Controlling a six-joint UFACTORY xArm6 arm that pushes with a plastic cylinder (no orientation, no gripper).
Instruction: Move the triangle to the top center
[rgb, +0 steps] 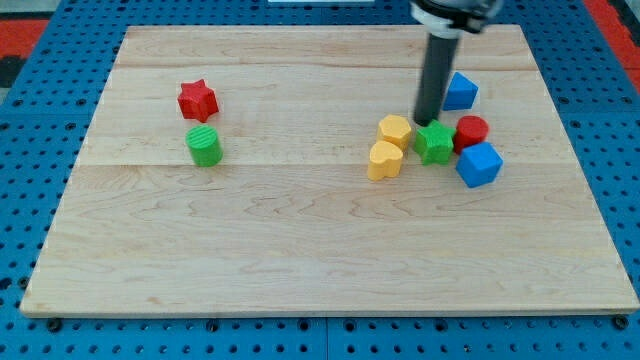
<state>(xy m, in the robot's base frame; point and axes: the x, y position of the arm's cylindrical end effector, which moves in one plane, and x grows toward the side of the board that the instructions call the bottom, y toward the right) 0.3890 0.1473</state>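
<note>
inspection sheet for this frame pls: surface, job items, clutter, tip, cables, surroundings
Surface: wooden board, flat, pale.
Job's things: blue triangle at the view's right, upper part, partly behind the rod; not at top centre.
Clutter: red star and green cylinder at left; yellow hexagon, yellow heart, green star, red cylinder, blue cube clustered at right.
Grippers: none; my tip is at the green star's upper edge, below-left of the blue triangle.
Cables: nothing seen.
Surroundings: blue perforated base, red patches at the top corners.
</note>
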